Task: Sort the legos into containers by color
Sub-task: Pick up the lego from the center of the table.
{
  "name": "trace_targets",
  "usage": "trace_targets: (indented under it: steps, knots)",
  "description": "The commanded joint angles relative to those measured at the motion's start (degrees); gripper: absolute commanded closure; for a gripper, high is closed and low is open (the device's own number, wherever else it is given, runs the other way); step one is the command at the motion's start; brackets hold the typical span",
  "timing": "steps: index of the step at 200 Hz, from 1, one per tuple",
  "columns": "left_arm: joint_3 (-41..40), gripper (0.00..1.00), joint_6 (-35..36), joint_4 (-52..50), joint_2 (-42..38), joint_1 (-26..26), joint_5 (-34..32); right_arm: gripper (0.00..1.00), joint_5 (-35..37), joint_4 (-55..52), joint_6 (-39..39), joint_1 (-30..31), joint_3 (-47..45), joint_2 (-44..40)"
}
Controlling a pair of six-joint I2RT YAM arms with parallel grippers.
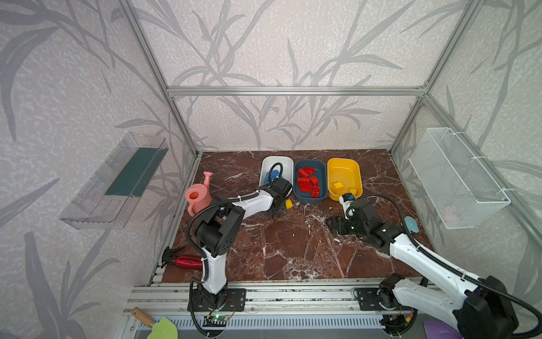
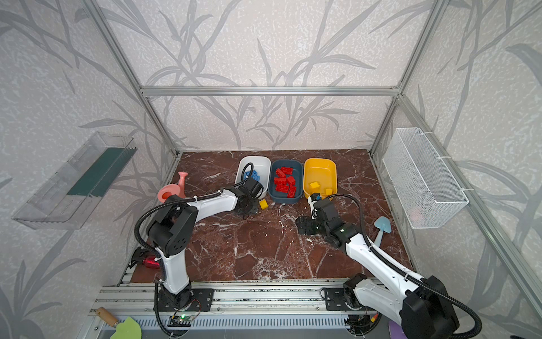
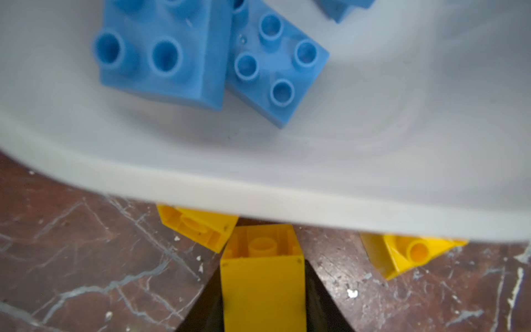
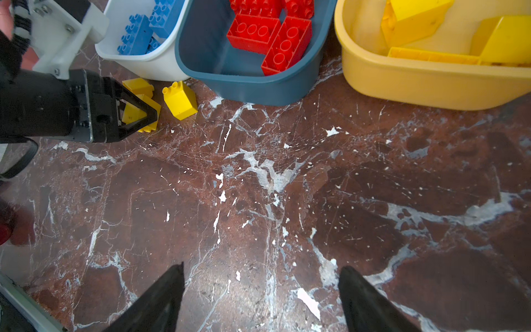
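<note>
Hovering over the brown marble-patterned tabletop, the right gripper has its black jaws spread wide with nothing between them.

Farther in, the left gripper is pinched tight on a small yellow plastic studded brick. This brick lies low, just in front of the near rim of the white rounded plastic tub, its hollow underside turned toward the tub. Whether it rests on the surface or hangs just clear of it cannot be told.

Two more yellow bricks lie loose on the marble beside it. One is tucked against the white tub's wall. The other sits a little apart, toward the dark teal-blue plastic tub, studs tilted upward.

Beyond them the three tubs stand in a close row — white, teal, then the yellow plastic tub. Blue studded bricks lie in the white one, red studded bricks are heaped in the teal one, and several sorted yellow bricks rest in the yellow one.
</note>
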Motion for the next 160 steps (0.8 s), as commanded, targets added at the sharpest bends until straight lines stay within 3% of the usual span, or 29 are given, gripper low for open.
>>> trace_targets:
  steps: [1, 97, 128, 160]
  knots:
    - [1.8, 0.68, -0.1, -0.4, 0.3, 0.3, -0.5, 0.15, 0.5, 0.6, -0.8, 0.3, 0.7, -0.2]
    - [5.1, 0.73, 1.4, -3.7, -9.9, -3.1, 1.7, 0.15, -0.2, -2.7, -0.8, 0.2, 2.8, -5.0]
    - [11.7, 0.73, 2.7, -4.7, -9.5, -5.0, 4.3, 0.15, -1.6, -2.9, -1.0, 0.3, 3.0, -7.8]
    - [22.7, 0.73, 4.8, -5.8, -3.3, -7.4, 7.9, 0.16, -3.5, -2.8, -1.5, 0.3, 3.0, -10.5]
